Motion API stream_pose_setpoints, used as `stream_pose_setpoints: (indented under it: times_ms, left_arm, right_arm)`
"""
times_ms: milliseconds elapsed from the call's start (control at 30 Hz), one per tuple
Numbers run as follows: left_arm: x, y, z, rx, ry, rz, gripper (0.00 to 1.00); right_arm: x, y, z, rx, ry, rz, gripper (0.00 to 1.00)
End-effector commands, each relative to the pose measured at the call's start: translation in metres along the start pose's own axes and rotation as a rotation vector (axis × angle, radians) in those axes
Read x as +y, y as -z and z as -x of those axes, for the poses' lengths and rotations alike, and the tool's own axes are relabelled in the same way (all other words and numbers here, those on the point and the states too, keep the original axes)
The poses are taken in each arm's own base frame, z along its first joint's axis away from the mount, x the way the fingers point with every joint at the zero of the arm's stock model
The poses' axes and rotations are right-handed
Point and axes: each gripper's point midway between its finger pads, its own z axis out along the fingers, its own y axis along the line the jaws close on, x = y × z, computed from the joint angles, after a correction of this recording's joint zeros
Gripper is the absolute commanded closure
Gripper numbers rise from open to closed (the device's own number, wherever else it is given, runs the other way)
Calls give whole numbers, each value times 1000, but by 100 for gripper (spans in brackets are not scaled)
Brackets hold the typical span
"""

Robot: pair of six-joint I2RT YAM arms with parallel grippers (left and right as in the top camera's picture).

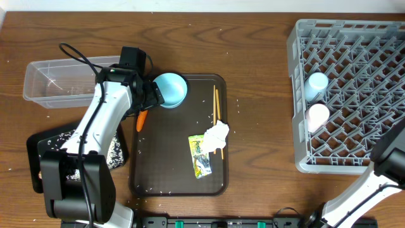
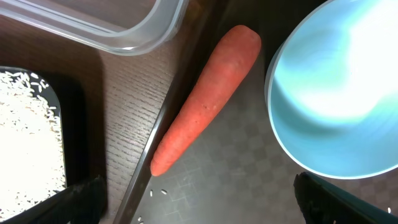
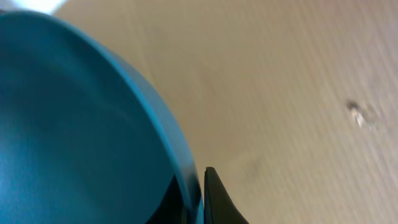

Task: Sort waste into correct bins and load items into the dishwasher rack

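The short orange carrot [image 2: 205, 102] lies slanted against the serving tray's [image 2: 242, 168] left lip, just beside the small pale-blue bowl [image 2: 336, 93]; likely firm, light, smooth, best pinched across its middle. Left hand [image 2: 199, 202] hangs spread over it, room tight. Right hand [image 3: 196, 199] pinches the large blue plate's [image 3: 74, 124] rim above the worktop [image 3: 298, 74]

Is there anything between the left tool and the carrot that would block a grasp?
Nothing visible does. The left tool is open above the carrot, which lies uncovered along the brown tray's edge. The pale-blue bowl sits close beside the carrot, apart from it, not over it.
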Motion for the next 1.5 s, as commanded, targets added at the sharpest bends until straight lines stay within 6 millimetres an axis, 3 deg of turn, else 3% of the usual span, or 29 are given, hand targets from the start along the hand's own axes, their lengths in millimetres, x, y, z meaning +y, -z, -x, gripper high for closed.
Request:
stream_pose_setpoints:
  times_ms: [0,100,133,167,267,333,433,600,833,1000,1100,1300,1467]
  left_arm:
    - [3,1,0,-5,-1,7,2]
    - [3,1,0,-5,-1,7,2]
    - [3,1,0,-5,-1,7,2]
    - [3,1,0,-5,-1,8,2]
    - [3,1,0,-5,-1,7,2]
    - [3,1,0,-5,-1,7,2]
    - [3,1,0,-5,-2,7,2]
    - [3,1,0,-5,-2,7,2]
    - [3,1,0,-5,-1,7,2]
    - [3,1,0,-5,-1,7,2]
    - [3,1,0,-5,-1,7,2]
    - [3,1,0,-5,-1,7,2]
    - [3,1,0,-5,-1,7,2]
  right_arm:
    - [31,17,29,-50,-1,48,98]
    - [43,31,45,-56,8,43,93]
    - [47,36,50,-59,12,43,83]
    - [51,41,56,-66,14,47,65]
    - [62,54,72,-89,21,57,28]
    - [69,63,80,-97,13,60,17]
    - [79,76,90,-98,-50,69,8]
    - [103,102,110,-124,-53,107,4]
    - [100,139,136,-154,-171,99,1]
    - [100,179,152,-172,-244,176,1]
    - [124,217,156,-171,-279,368,1]
    - [211,331,158,-193,-242,1020,1]
    - [244,420,167,-236,-255,1444,1]
